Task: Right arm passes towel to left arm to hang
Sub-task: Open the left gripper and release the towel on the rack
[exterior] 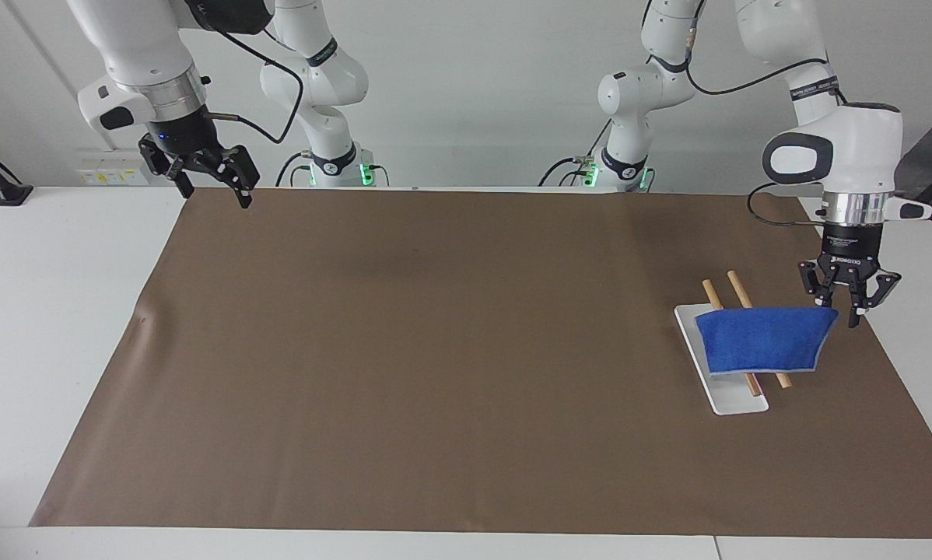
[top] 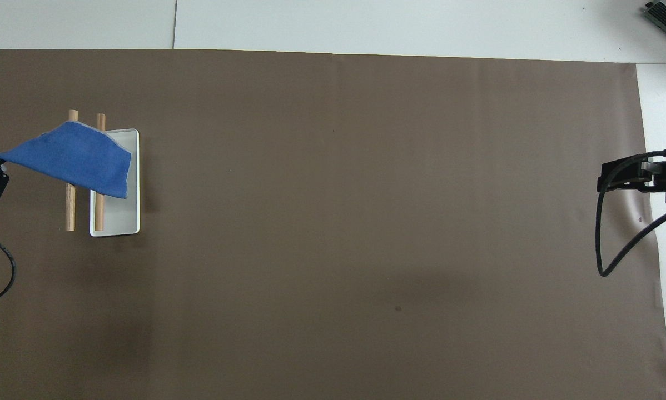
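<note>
While its fingers stand spread, the left tool hangs released just beside the bright blue terry towel, which drapes over two wooden rods (above a white rectangular tray). The right tool waits, open, over the brown-covered surface.

My small bright blue terry towel with its pale grey stitched edge hangs draped over two wooden rods at the right of the facing view, spread flat and sagging; in the overhead view it sits at the left.
</note>
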Robot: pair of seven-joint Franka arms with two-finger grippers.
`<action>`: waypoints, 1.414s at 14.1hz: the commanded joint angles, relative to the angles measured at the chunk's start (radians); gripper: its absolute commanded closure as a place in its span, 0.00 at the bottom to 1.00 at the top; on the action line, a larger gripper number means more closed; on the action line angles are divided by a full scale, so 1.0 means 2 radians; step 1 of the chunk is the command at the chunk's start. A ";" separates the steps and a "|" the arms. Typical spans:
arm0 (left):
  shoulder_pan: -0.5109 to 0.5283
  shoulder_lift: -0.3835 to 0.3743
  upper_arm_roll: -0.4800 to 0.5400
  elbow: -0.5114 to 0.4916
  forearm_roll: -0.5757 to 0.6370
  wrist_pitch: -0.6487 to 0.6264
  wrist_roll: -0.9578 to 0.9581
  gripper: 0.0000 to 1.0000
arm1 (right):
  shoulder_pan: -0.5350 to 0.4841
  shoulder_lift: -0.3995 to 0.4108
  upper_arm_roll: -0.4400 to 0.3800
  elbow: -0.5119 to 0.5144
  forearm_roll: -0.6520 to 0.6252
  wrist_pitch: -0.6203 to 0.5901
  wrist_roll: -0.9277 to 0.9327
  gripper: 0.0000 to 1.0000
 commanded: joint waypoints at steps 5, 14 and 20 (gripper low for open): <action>0.018 -0.005 0.000 0.034 -0.004 -0.043 0.003 0.00 | -0.002 -0.012 0.005 -0.022 0.004 0.013 -0.016 0.00; -0.088 -0.033 -0.008 0.046 0.003 -0.109 0.151 0.00 | -0.010 -0.008 0.002 -0.009 0.018 -0.003 -0.044 0.00; -0.130 -0.032 -0.009 0.087 0.120 -0.175 0.278 0.00 | -0.010 -0.023 0.002 -0.041 0.026 0.001 -0.037 0.00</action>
